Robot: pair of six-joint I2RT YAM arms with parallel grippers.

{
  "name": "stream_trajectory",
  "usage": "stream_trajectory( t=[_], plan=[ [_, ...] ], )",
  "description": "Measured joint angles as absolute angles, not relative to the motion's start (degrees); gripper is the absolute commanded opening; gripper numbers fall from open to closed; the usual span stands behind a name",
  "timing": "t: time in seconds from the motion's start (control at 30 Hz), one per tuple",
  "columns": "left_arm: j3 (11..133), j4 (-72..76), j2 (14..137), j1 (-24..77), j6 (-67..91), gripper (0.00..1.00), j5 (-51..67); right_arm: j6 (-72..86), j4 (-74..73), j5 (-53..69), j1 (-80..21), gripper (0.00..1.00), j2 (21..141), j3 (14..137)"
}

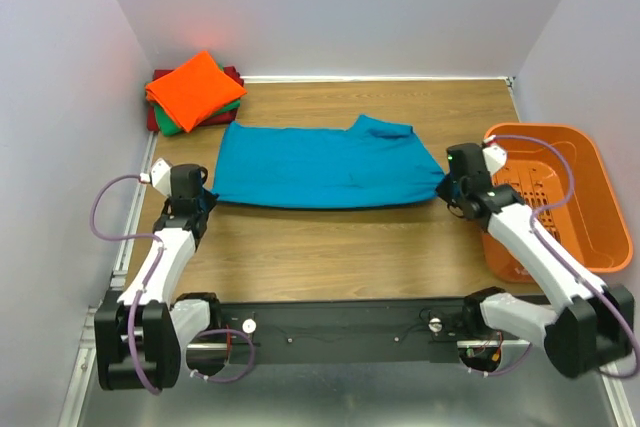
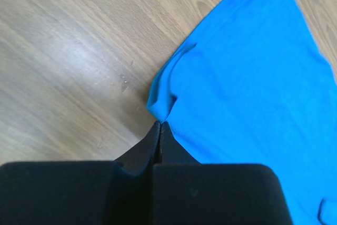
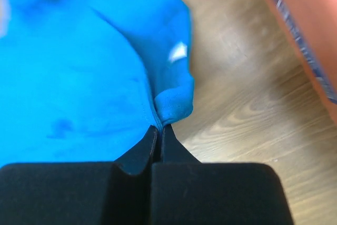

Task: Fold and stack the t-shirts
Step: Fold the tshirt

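A teal-blue t-shirt (image 1: 320,165) lies spread across the middle of the wooden table, folded lengthwise. My left gripper (image 1: 203,197) is shut on its near left corner; in the left wrist view the cloth (image 2: 253,77) bunches into the closed tips of that left gripper (image 2: 160,124). My right gripper (image 1: 447,185) is shut on the shirt's near right corner, where a fold of cloth (image 3: 174,101) is pinched by the right gripper (image 3: 159,127). Folded t-shirts (image 1: 193,92), orange on top of green and dark red, are stacked at the back left.
An orange slotted basket (image 1: 590,182) stands at the right edge of the table, close beside the right arm; its rim (image 3: 305,19) shows in the right wrist view. White walls close in the table on the left, back and right.
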State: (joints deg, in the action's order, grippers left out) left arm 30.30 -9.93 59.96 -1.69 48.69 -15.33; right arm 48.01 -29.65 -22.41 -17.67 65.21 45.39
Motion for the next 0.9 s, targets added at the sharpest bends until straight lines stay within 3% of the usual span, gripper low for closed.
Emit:
stream_trajectory(
  t=[0.2, 0.23, 0.27, 0.3, 0.33, 0.4, 0.43, 0.5, 0.57, 0.73, 0.9],
  plan=[
    [30.33, -14.48, 55.2, -1.87, 48.71, 0.0, -15.84, 48.07, -36.75, -20.45, -17.56, 0.01, 54.74, 49.17],
    [30.3, -15.35, 54.57, -1.87, 48.84, 0.0, -15.84, 48.18, -37.93, -19.62, -17.56, 0.05, 53.76, 49.17],
    [30.3, -16.47, 53.71, -1.87, 49.06, 0.06, -15.81, 48.4, -38.87, -18.85, -17.54, 0.12, 53.04, 49.15],
    [30.33, -17.06, 52.95, -1.87, 49.25, 0.12, -15.81, 48.56, -39.83, -17.8, -17.54, 0.25, 52.42, 48.99],
    [30.33, -17.52, 52.36, -1.87, 49.47, 0.25, -15.81, 48.75, -40.4, -17.06, -17.54, 0.32, 52.01, 48.75],
    [30.39, -18.72, 51.4, -1.87, 49.89, 0.4, -15.81, 49.39, -40.99, -15.4, -17.52, 0.47, 51.35, 47.97],
    [30.68, -19.7, 50.81, -1.91, 50.15, 0.48, -15.81, 49.52, -41.58, -14.33, -17.52, 0.6, 50.81, 47.33],
    [32.03, -21.45, 50.15, -2.11, 50.22, 0.59, -15.9, 48.93, -42.57, -13.13, -17.52, 0.68, 50.15, 46.85],
    [34.17, -22.85, 49.82, -2.2, 50.33, 0.64, -16.32, 48.6, -43.13, -12.34, -17.52, 0.72, 49.8, 46.92],
    [40.64, -21.56, 50.06, -2.2, 48.25, 0.64, -17.26, 45.6, -42.11, -10.09, -17.52, 0.72, 53.93, 49.63],
    [48.97, -14.33, 60.6, -2.17, 44.66, 0.61, -15.86, 39.86, -33.93, -7.16, -17.5, 0.7, 69.01, 56.64]
  ],
)
